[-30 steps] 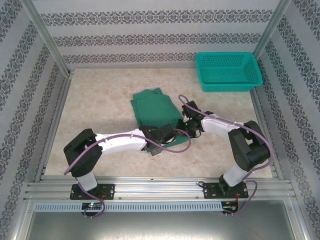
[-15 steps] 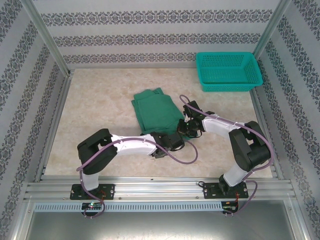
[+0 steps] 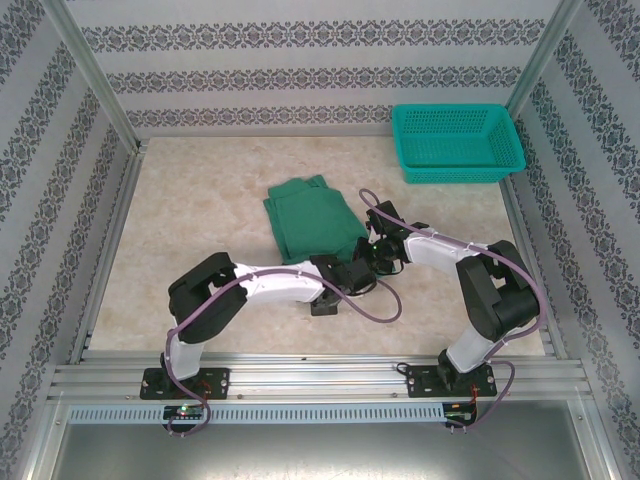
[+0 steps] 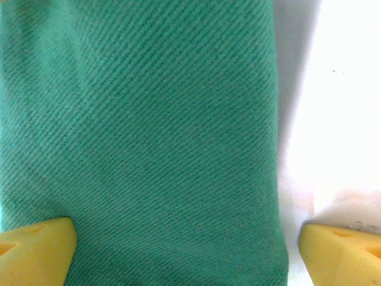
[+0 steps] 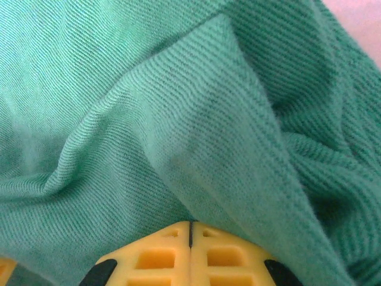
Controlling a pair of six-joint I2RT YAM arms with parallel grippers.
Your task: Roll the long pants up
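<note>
You have the long pants (image 3: 310, 222) folded into a green bundle near the middle of the worktop (image 3: 200, 200). At its near right corner the right gripper (image 5: 190, 250) is clamped on a raised fold, while the left gripper (image 4: 184, 250) stands wide, fingertips (image 4: 36, 250) straddling the cloth's edge. The teal basket (image 3: 460, 172) sits in the far right corner, well apart.

Teal mesh basket (image 3: 458, 172) at table (image 3: 190, 230) far-right corner.
</note>
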